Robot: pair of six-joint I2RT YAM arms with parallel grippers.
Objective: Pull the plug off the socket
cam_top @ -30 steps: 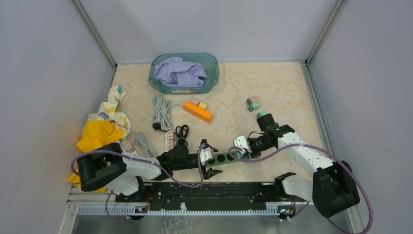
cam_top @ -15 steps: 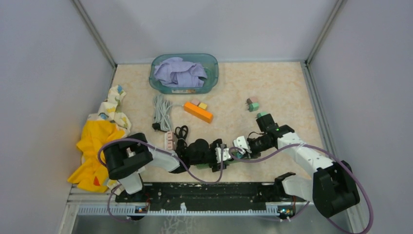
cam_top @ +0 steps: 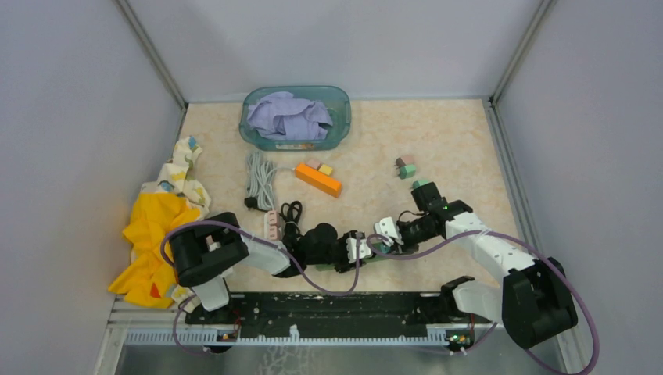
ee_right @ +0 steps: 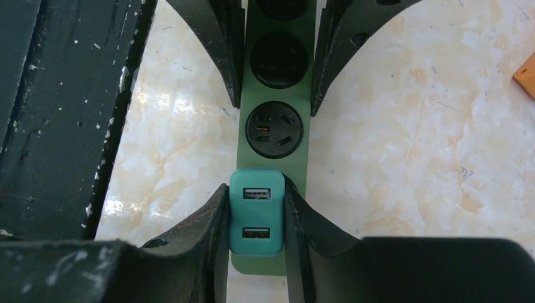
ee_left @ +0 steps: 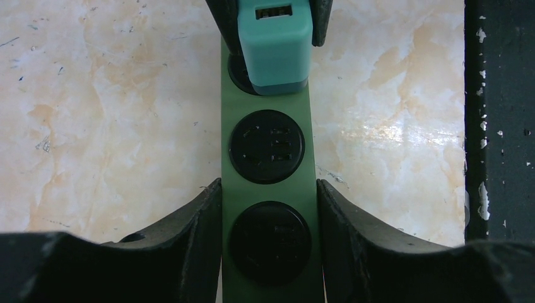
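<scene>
We look down on a beige, marble-patterned tabletop [cam_top: 446, 141] on which a teal bin [cam_top: 295, 117] stands. Behind the bin rises a plain grey back wall [cam_top: 328, 39]. To the bin's left and right stand matching grey side walls [cam_top: 70, 117], joined to the back wall by slanting aluminium corner posts [cam_top: 152, 51]. Well in front of the bin, a scuffed black rail [cam_top: 313, 312] edges the table. The light is soft and even.

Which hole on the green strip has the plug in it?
The end one on the strip, under the teal plug clamped by the right gripper; the others are bare.
</scene>
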